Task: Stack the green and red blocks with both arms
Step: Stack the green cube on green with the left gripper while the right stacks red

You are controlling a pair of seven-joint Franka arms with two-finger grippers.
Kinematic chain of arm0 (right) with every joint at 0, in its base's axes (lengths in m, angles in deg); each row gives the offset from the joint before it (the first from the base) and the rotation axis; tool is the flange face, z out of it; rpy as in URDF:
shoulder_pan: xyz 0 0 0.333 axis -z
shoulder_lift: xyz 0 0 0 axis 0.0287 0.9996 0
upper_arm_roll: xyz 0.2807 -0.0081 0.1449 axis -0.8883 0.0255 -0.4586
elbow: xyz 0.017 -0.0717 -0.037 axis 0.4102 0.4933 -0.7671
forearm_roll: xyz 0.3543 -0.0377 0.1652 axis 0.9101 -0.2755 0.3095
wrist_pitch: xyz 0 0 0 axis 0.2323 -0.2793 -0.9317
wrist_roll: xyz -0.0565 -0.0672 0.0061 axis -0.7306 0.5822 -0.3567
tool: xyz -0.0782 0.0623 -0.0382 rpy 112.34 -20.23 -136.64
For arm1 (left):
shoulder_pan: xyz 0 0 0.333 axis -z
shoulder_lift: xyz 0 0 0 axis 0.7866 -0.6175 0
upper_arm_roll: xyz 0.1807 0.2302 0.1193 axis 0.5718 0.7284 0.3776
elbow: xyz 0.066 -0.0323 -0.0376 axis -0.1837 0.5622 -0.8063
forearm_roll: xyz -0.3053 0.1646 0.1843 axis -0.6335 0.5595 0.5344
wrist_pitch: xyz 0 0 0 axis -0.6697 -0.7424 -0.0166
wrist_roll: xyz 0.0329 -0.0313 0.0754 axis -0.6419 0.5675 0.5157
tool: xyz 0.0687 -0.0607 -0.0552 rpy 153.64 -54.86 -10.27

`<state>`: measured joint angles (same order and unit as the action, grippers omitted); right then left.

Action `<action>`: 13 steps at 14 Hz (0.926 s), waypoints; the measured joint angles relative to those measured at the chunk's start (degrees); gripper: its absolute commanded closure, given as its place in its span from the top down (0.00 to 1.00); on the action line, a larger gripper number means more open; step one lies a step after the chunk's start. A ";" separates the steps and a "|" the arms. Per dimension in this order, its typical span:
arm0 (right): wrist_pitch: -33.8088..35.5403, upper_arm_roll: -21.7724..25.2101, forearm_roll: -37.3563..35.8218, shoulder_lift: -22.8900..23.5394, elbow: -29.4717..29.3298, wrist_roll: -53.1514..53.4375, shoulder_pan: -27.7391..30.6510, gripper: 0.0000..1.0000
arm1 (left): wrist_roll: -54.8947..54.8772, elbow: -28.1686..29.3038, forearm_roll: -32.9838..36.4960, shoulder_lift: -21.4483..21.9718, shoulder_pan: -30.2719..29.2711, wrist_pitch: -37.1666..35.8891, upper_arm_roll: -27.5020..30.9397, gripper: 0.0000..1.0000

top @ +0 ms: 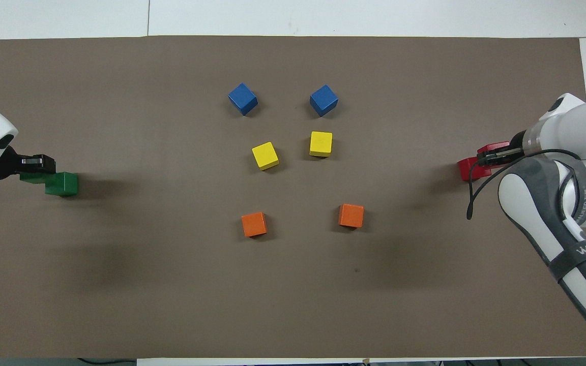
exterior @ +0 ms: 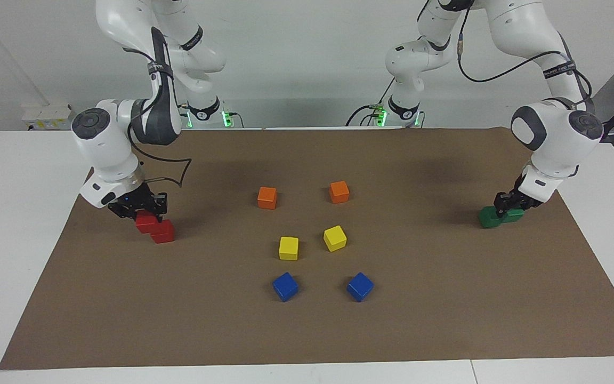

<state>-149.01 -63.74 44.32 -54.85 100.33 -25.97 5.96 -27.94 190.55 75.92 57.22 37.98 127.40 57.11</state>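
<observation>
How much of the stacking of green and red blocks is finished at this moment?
No stack is finished. The left pincer holds one green block up, about to go onto the other, and the right pincer holds one red block up, also about to go onto the other. Both pairs remain to be stacked. The orange, yellow and blue blocks are not involved.

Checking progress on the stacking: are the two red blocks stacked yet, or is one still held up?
Not stacked yet. One red block sits on the mat, with the right gripper holding up the one nearer the robots.
</observation>
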 measured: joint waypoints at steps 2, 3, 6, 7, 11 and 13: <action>-0.92 -0.15 0.00 -0.02 0.49 0.00 -0.02 0.00 | -0.08 2.50 -0.55 0.35 0.00 2.94 -0.03 0.00; -1.07 -0.22 0.00 -0.04 0.82 0.00 -0.04 0.00 | -0.13 3.35 -0.86 0.55 -0.01 4.04 -0.03 0.00; -2.85 -0.31 0.00 -0.15 1.95 0.00 -0.04 0.00 | -0.21 4.36 -1.05 1.28 -0.11 4.36 -0.03 0.00; -3.60 -0.31 0.00 -0.23 2.44 -0.01 -0.04 0.00 | -0.22 4.45 -1.07 1.34 -0.18 4.37 0.00 0.00; -4.30 -0.26 1.22 -0.72 3.57 -1.21 0.08 0.00 | -0.58 4.53 -1.11 1.39 -0.40 4.38 0.01 0.00; -4.38 -0.17 2.97 -0.80 3.67 -3.19 0.17 0.00 | -0.67 4.55 -1.12 1.40 -0.44 4.38 0.00 0.72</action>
<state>-153.39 -63.91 47.29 -55.65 104.00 -29.16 6.12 -28.61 195.10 74.79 58.62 37.55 131.78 57.12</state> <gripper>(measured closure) 0.454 0.454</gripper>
